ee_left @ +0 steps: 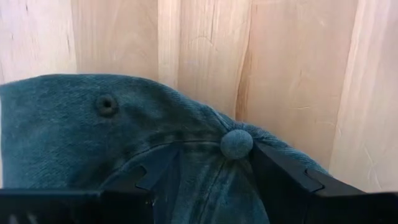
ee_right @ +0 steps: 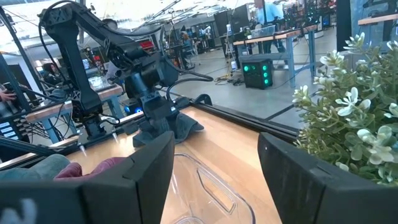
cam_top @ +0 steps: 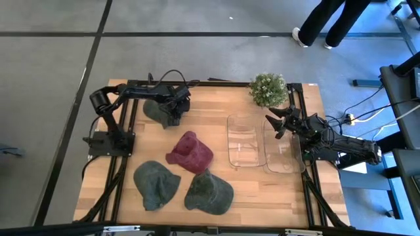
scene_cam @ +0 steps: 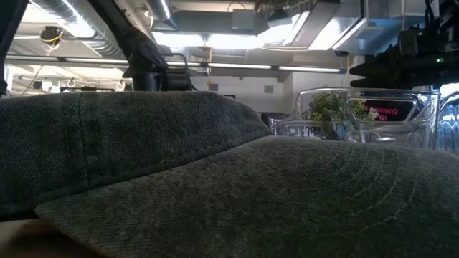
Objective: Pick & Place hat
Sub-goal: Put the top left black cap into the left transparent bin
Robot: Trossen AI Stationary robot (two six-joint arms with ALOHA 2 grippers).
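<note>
While the right arm waits at the table's right edge, the left gripper [cam_top: 174, 113] is down on a grey-green hat [cam_top: 157, 110] at the far left part of the table [cam_top: 216, 108], well apart from the other hats. The left wrist view shows its two dark fingers [ee_left: 283, 177] spread to either side of the crown, one just beside the top button [ee_left: 236, 144], with cloth bulging up between them. The jaws stand partly apart and in contact with the fabric; whether they have bitten firmly cannot be confirmed, since the hat lies flat on the wood with no sign of lift.

Three further hats sit nearer the front: a maroon hat [cam_top: 191, 152] at centre and two dark green hats [cam_top: 156, 184] [cam_top: 210, 192] at the front edge, the last two filling the low view. Two clear plastic bins [cam_top: 245, 141] [cam_top: 282, 147] stand side by side right of centre, both apparently without contents, beside a small potted plant [cam_top: 268, 90].

The right gripper [cam_top: 283, 122] hovers over the far edge of the right bin, fingers partly apart and holding nothing.

Judgement: the step in hand is the grasp of the first hat; nothing is placed yet. The next move calls for closing fully on a fold of crown fabric, a straight lift, then a carry rightwards to a bin. Soft cloth may slip or drag.
</note>
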